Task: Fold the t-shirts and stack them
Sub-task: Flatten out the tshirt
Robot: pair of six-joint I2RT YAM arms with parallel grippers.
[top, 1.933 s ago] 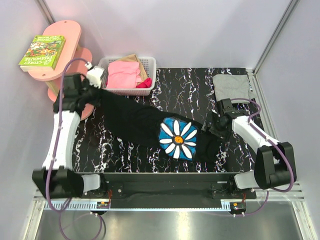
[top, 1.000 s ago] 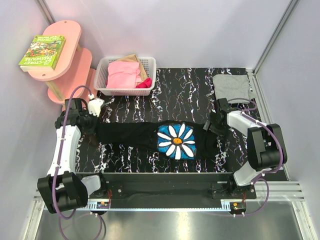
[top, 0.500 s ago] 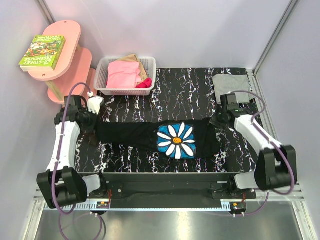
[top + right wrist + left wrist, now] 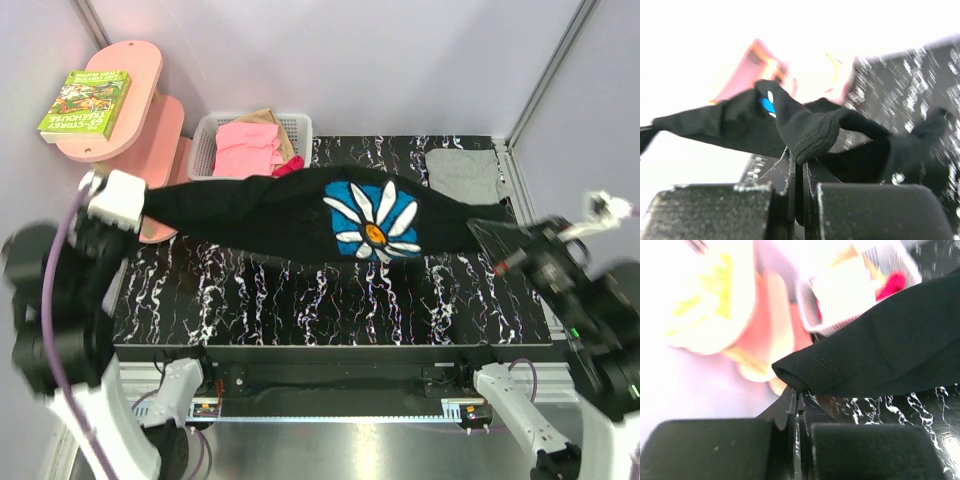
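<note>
Black t-shirt [image 4: 250, 215] strung taut between both arms, raised off the table [image 4: 330, 295].
Left gripper [image 4: 799, 407] is pressed tight on one end of the cloth; right gripper [image 4: 799, 162] pinches a bunched hem at the other. Flower print [image 4: 375, 222] faces up. Grey t-shirt [image 4: 462, 175] lies flat at the far right corner.

We see the printed t-shirt [image 4: 270, 215] strung across mid-frame above the table [image 4: 300, 300], left end pinched in the left gripper [image 4: 797, 400], right end in the right gripper [image 4: 799, 160]. Behind it, upper right, the plain t-shirt [image 4: 462, 175] lies on the table. Upper centre-left, the basket [image 4: 303, 128] holds clothes [image 4: 243, 150], and the strung shirt overlaps its front. Far upper left, a book [image 4: 85, 103] lies on the stand [image 4: 140, 65].
</note>
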